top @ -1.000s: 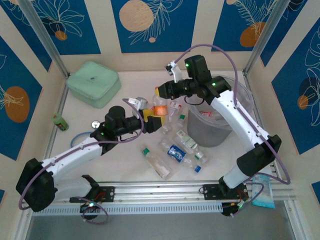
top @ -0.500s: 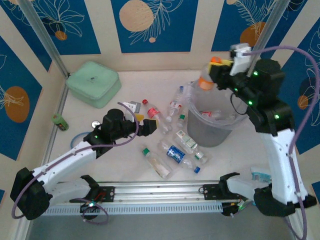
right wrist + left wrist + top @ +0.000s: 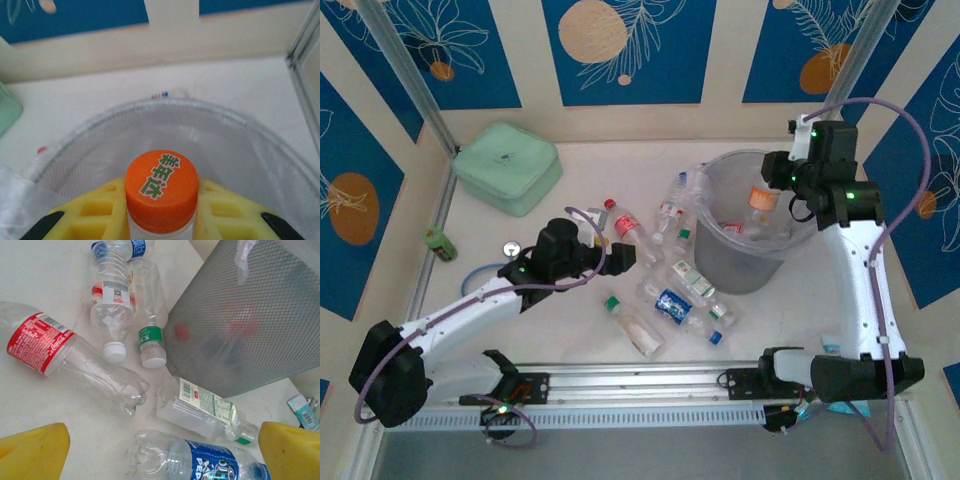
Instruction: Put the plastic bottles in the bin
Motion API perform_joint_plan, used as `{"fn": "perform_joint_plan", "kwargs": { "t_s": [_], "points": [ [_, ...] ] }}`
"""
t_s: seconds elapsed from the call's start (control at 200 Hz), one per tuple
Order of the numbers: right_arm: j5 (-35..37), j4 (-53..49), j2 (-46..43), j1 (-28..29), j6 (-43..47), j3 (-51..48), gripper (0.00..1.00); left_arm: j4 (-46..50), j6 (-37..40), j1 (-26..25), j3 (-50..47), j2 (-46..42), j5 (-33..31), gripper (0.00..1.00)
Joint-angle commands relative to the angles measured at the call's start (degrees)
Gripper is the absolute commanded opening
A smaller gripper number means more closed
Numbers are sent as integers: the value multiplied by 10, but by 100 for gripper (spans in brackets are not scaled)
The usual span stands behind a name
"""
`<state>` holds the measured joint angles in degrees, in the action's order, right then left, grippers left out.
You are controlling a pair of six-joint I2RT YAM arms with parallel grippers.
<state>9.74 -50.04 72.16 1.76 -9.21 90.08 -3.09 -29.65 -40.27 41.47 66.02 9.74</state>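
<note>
Right claw (image 3: 767, 182) clenched on the orange-capped bottle (image 3: 161, 187) over the bin (image 3: 740, 270). Left claw (image 3: 622, 256) released wide above loose bottles (image 3: 672, 303) on the bench (image 3: 590, 170), at the bin's eight o'clock.

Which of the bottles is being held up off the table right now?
The orange-capped bottle, clamped in the right gripper over the bin. All the others lie on the table or inside the bin.
</note>
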Motion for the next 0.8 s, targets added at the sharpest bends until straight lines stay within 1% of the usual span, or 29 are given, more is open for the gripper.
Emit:
{"fn": "perform_joint_plan", "kwargs": {
  "t_s": [0.0,0.105,0.205,0.28,0.34,0.445,0.485,0.6,0.64,0.685,0.795],
  "points": [
    [-30,-53,19,6,-5,7,0,15,-1,-2,-12,-13,-16,96],
    [-25,-94,55,15,-3,17,0,19,0,-2,-6,-3,-12,96],
    [-19,-99,61,19,-2,3,0,24,1,-2,-2,2,-8,96],
    [-17,-99,57,19,-4,-7,6,25,1,-2,-4,3,-8,96],
    [-17,-102,54,19,-5,-11,13,25,2,-2,-5,2,-9,96],
    [-10,-109,46,18,-6,-11,17,27,5,-2,-5,1,-10,96],
    [-10,-110,42,18,-8,-11,22,31,7,-2,-4,0,-9,96],
    [-13,-119,26,17,-29,0,50,59,17,-2,2,-6,-19,96],
    [-13,-120,20,17,-35,2,57,66,20,-2,2,-10,-26,96],
    [-11,-122,15,16,-39,5,62,75,21,-2,3,-14,-33,96],
    [-9,-122,10,11,-44,13,63,89,24,-2,3,-18,-41,96]
  ]
}}
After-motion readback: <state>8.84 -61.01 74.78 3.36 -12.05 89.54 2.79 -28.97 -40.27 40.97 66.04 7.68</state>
